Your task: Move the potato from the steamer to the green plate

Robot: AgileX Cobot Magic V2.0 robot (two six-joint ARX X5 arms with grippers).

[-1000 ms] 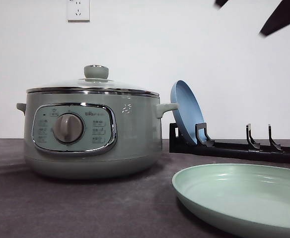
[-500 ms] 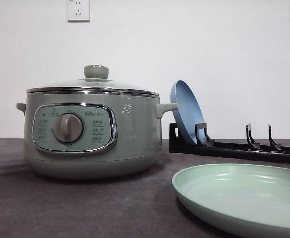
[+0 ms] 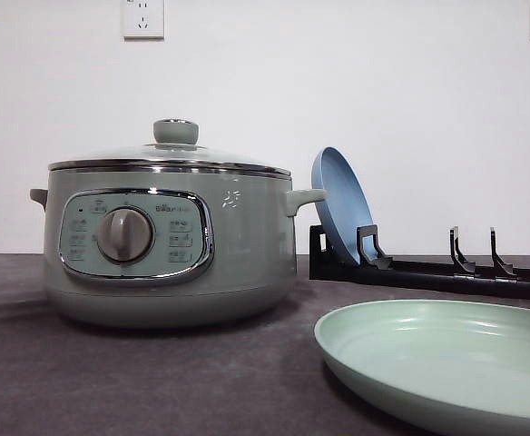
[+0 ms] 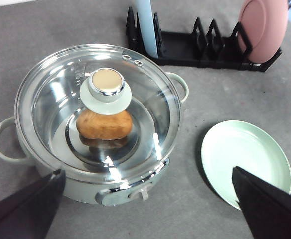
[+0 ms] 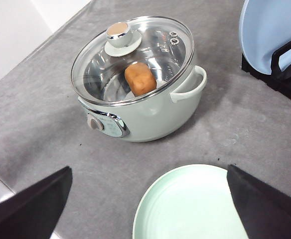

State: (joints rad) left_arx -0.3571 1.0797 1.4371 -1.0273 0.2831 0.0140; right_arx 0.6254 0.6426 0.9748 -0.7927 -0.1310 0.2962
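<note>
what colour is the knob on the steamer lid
Pale sage green with a shiny metal cap; the knob shows best in the left wrist view.

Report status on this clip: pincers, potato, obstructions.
Both pincers open, empty, high above the table. Potato inside steamer. Glass lid on, blocking access. Green plate bare.
</note>
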